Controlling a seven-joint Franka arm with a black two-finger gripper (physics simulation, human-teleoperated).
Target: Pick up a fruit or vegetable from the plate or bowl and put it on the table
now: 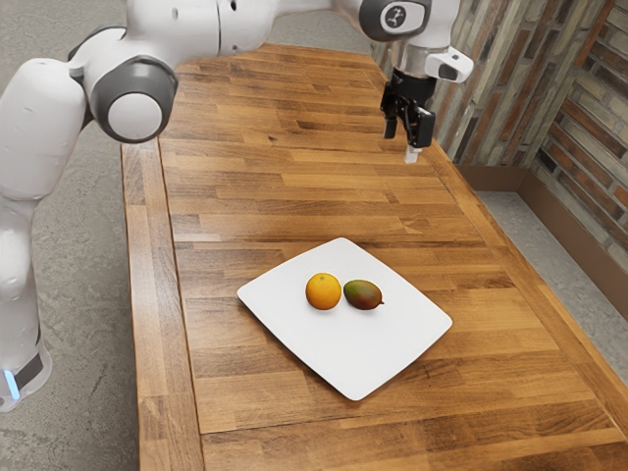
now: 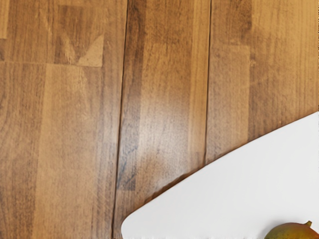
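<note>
On the white plate sit an orange and, just beside it toward the exterior view's right, a mango, stem end facing away from the orange. Well apart from the plate, above the wooden table, the gripper hangs with its fingers spread, holding nothing

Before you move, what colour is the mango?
The mango is green on one side, turning dark red toward its tip. It shows best in the exterior view.

One orange, one mango, one plate
</note>
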